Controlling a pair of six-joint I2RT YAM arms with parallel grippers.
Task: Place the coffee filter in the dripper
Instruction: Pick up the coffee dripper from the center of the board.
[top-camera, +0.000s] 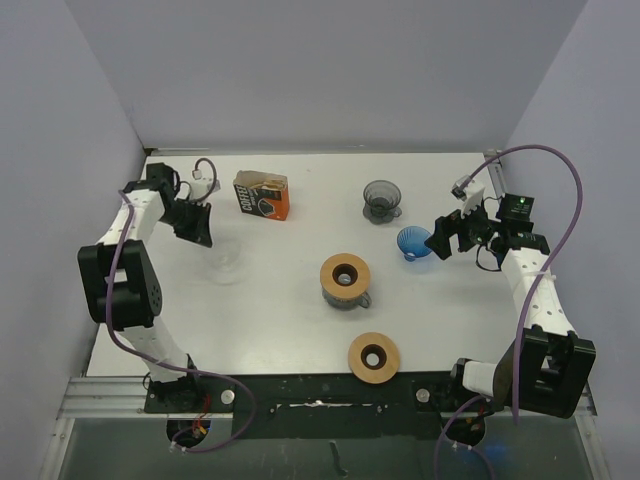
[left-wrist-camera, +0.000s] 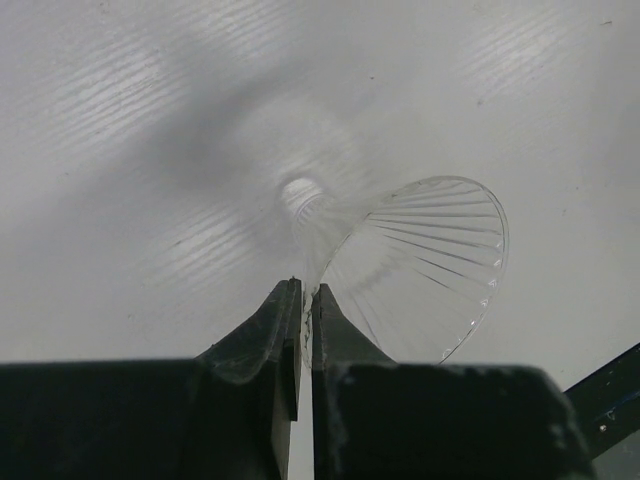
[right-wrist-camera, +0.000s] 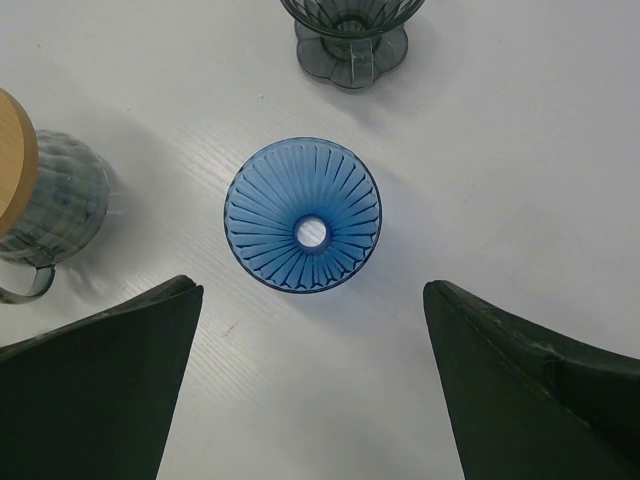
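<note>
1 dripper gripped: left pincer (left-wrist-camera: 306, 292) pinching clear dripper (left-wrist-camera: 430, 265) rim; right pincer (right-wrist-camera: 310, 290) spread over blue dripper (right-wrist-camera: 270, 215). Filter box (top-camera: 261, 194) far side, no loose filter seen. Step: securing dripper. Next: pull filter from box.

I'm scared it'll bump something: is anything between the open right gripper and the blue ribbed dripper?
Nothing visible does. The right gripper hangs open over the blue ribbed cone dripper; the smoky grey dripper and the wood-lidded glass mug stand aside.
</note>
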